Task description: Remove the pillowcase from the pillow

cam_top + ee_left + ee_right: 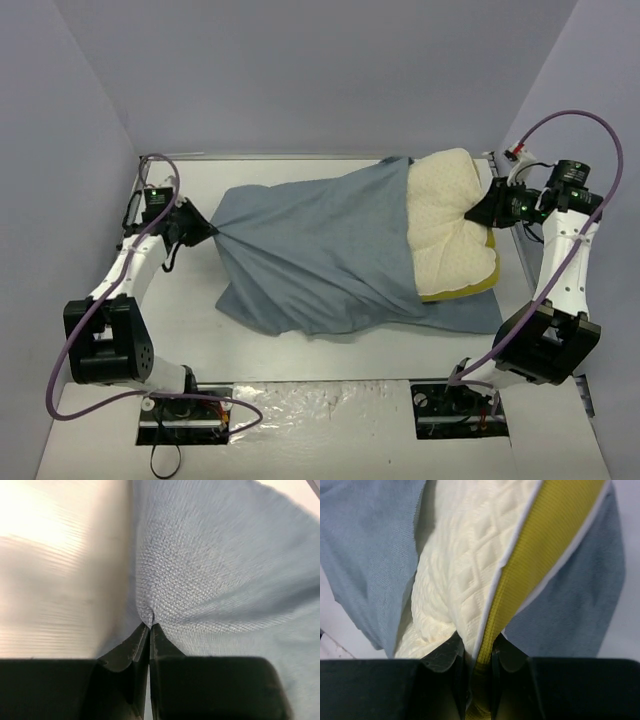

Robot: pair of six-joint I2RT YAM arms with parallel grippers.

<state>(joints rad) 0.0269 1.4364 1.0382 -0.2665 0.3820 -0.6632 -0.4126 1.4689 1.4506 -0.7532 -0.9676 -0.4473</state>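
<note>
My left pincer point(205, 232) was closed on the thin, limp pillowcase point(320, 255) at its closed end. My right pincer point(482, 213) gripped the soft pillow point(450, 230), which I judged light, by its yellow edge point(520, 570).

The right hand point(476, 652) is closed on the edge of the pillow point(465, 580). Its two dark fingers point(445, 656) pinch the cream quilted face together with the yellow side band point(545, 545), which is bordered by white piping. The blue-grey pillowcase point(370, 555) lies on both sides of the pillow, left and right. White bench point(629, 615) shows at the lower left corner and the right edge.
</note>
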